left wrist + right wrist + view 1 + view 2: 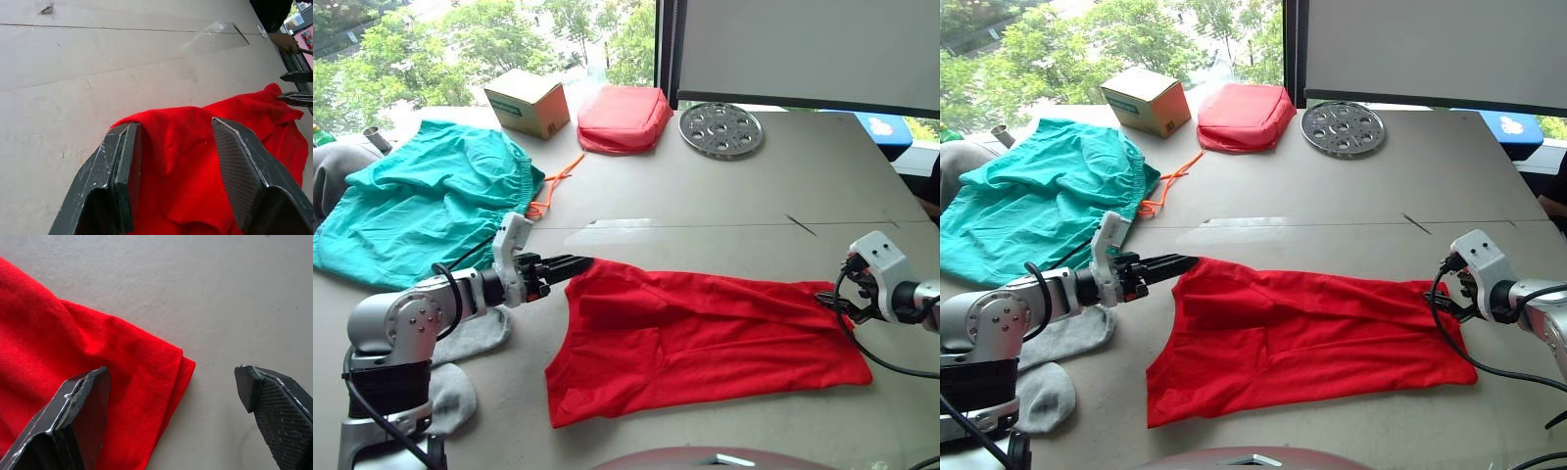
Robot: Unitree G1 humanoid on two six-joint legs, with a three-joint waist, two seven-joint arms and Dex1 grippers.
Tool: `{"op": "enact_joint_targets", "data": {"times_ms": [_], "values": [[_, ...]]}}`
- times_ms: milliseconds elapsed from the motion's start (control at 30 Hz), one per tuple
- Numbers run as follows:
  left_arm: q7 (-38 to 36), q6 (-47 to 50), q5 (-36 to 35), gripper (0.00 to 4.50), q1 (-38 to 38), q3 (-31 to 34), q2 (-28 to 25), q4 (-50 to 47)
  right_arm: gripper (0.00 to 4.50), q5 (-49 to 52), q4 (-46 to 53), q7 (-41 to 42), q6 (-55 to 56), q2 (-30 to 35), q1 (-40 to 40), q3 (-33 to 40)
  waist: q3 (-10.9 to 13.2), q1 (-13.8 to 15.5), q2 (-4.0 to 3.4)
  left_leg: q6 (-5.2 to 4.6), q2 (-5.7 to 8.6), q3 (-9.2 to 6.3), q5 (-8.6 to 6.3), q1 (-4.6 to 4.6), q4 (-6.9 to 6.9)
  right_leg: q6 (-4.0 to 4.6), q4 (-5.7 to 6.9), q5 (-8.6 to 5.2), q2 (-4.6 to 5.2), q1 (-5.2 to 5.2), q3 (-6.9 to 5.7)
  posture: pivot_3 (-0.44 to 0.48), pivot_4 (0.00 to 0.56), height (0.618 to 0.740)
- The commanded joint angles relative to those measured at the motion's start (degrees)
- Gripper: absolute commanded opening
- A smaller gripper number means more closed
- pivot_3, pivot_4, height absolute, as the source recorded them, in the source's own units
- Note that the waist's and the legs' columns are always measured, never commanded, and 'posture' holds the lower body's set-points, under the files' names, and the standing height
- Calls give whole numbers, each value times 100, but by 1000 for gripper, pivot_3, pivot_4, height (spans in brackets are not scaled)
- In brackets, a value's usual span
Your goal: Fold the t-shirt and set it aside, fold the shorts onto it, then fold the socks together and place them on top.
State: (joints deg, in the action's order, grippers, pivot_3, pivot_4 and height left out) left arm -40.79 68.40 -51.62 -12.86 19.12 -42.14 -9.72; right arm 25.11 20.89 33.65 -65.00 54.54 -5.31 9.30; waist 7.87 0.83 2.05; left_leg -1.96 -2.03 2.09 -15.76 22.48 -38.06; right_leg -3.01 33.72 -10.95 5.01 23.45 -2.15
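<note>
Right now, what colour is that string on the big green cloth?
Orange drawstring, clearest in the left eye view.

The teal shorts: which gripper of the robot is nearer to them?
Left. The left gripper hovers just beside the shorts, at the t-shirt's far left corner. The right gripper is at the t-shirt's opposite end.

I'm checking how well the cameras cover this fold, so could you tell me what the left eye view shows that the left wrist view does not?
Left eye view alone: the teal shorts, the grey socks, a cardboard box, a red pouch and a round metal plate at the table's far side.

Left wrist view alone: close up, the left gripper has its fingers spread on either side of a raised corner of cloth, and a person's hand shows at the table's far edge.

Both: the red t-shirt lying on the table, with the right gripper at its opposite end.
</note>
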Motion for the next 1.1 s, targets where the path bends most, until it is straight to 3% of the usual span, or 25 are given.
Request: {"op": "enact_joint_targets", "data": {"times_ms": [33, 400, 700, 1100], "values": [[-220, 148, -341, 2556, 118, 140, -118, -317, 4332, 84, -17, -55, -181, -116, -166, 194, -1, 8, 1, 0, 0, -1, 0, 0, 0, 0, -1, 0, 0, 0, 0, 0, 150, 739], [323, -179, 159, 2556, 88, -503, 365, -314, 4332, 4, -260, -188, -289, -380, -403, -42, -4, 4, 5, 0, 6, -6, 0, 0, -1, 3, 2, 1, -2, -4, 2, 0, 150, 739], [278, 129, -271, 2556, 177, 94, 42, -461, 4332, 12, -214, -219, -294, -432, -412, -16, -4, 1, 4, 0, 4, -7, 0, -1, -1, 2, 2, 0, -3, -4, 3, 0, 150, 739], [602, -107, 110, 2556, 140, -191, 274, -234, 4332, -12, -207, -232, -299, -505, -397, -67, -6, 4, 4, 0, 9, -1, 0, -1, -1, 3, 4, 1, -3, -5, 4, 0, 150, 739]]}}
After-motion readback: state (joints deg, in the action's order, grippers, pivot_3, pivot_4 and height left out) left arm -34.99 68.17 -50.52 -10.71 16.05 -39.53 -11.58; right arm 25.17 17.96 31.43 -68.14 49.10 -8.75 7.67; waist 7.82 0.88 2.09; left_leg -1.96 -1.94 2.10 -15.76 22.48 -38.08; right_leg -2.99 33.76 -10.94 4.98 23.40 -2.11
